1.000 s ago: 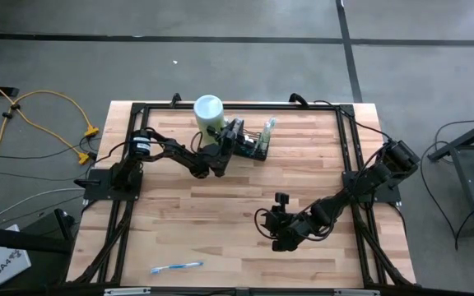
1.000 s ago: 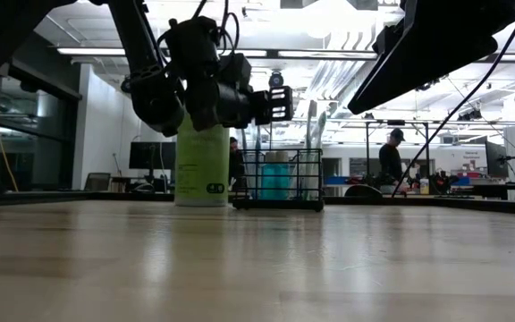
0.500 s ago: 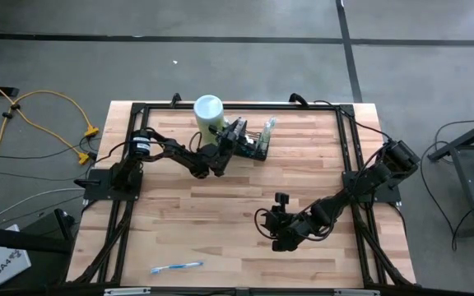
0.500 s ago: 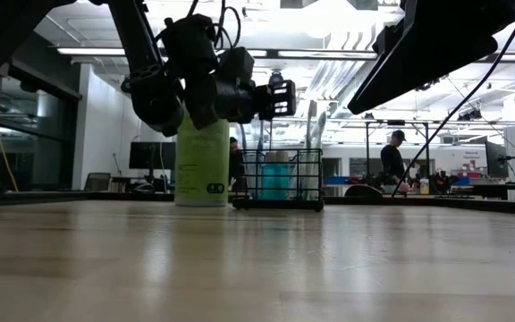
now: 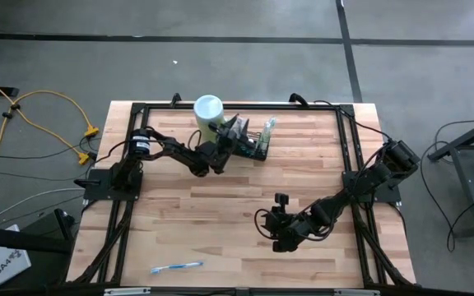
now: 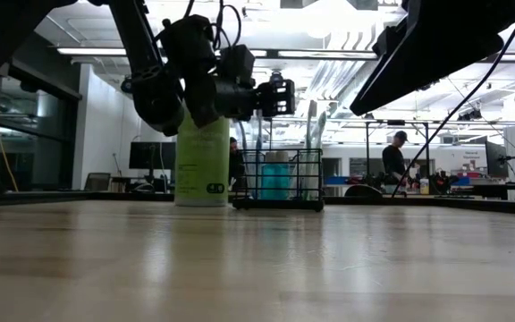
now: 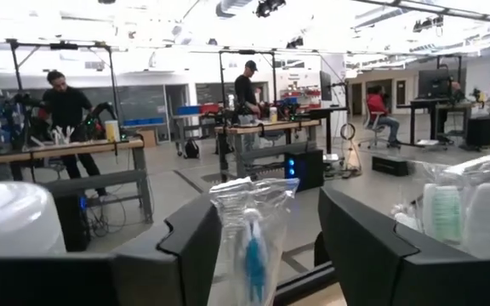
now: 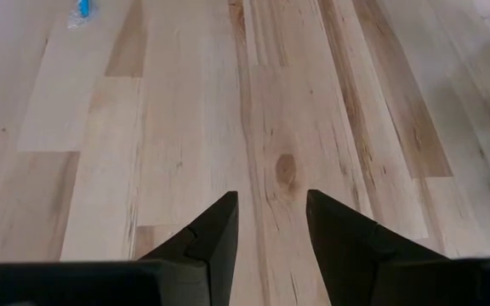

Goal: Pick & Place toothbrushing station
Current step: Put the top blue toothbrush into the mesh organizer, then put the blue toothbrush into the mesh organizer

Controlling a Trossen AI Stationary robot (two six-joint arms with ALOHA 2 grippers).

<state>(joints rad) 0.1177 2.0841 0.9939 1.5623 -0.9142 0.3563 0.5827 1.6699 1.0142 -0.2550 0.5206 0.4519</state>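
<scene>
Left wrist view shows the left gripper (image 7: 266, 246) with fingers spread wide around a bagged toothbrush (image 7: 249, 242) standing in the toothbrushing station (image 5: 257, 145), just released; next, retreat upward cleanly. Right gripper (image 5: 280, 238) waits, fingers parted, empty.

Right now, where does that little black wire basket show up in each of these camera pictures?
High view: the black wire basket sits at the table's far edge, middle.
Low view: centre, just below the left hand.
Left wrist view: only a bagged item standing in it shows.
Right wrist view: not in it.
Shared landmark: the green canister beside it.
</scene>
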